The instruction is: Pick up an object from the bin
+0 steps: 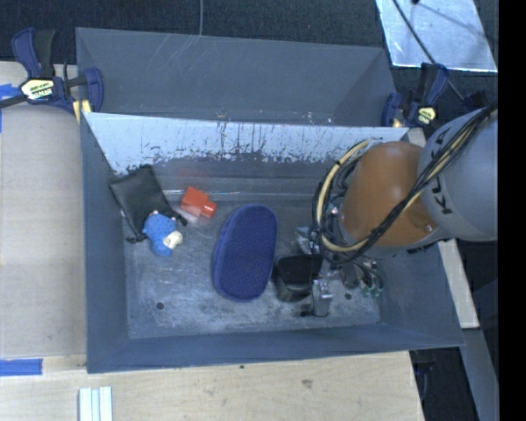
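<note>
The gripper point(321, 302) sits low at the near right of the bin point(245, 345), touching or just beside a small black rounded object point(289, 275). I cannot tell whether it is clenched or released. Left of the black object lies a dark blue oval pad point(244, 251). Farther left are an orange block point(197, 203), a blue-and-white toy point(163, 233) and a black pouch point(138, 196). Lettering on the arm point(465, 191) is crossed by cables and unreadable.

One black object point(291, 274), floor of the bin point(101, 261), just right of the blue oval pad point(244, 251): partly covered by the gripper point(320, 303); shape not determined. One small blue item point(162, 232) and one orange-red item point(197, 203), left side: kind not made out. The arm point(394, 196): cut off at right.
</note>
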### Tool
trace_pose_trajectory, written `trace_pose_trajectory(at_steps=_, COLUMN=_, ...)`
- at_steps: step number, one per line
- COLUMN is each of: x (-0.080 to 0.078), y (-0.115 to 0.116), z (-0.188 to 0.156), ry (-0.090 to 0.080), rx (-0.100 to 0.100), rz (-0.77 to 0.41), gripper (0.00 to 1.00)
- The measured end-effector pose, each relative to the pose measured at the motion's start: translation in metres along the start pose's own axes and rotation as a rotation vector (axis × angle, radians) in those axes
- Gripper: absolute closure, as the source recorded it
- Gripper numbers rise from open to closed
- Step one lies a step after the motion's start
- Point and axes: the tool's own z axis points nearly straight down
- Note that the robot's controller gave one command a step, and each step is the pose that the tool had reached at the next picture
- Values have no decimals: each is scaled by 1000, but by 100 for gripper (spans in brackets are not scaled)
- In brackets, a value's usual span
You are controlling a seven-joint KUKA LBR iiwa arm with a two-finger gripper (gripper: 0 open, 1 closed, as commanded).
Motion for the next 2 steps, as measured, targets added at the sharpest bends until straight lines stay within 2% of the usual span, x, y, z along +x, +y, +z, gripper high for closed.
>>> trace_pose_trajectory(at_steps=1, x=-2, y=0, z=-3, ry=-6, rx=0, rz=1, gripper=100)
trace_pose_trajectory(at_steps=2, x=-10, y=-12, z=-3, ry=-11, rx=0, rz=-346, gripper=100)
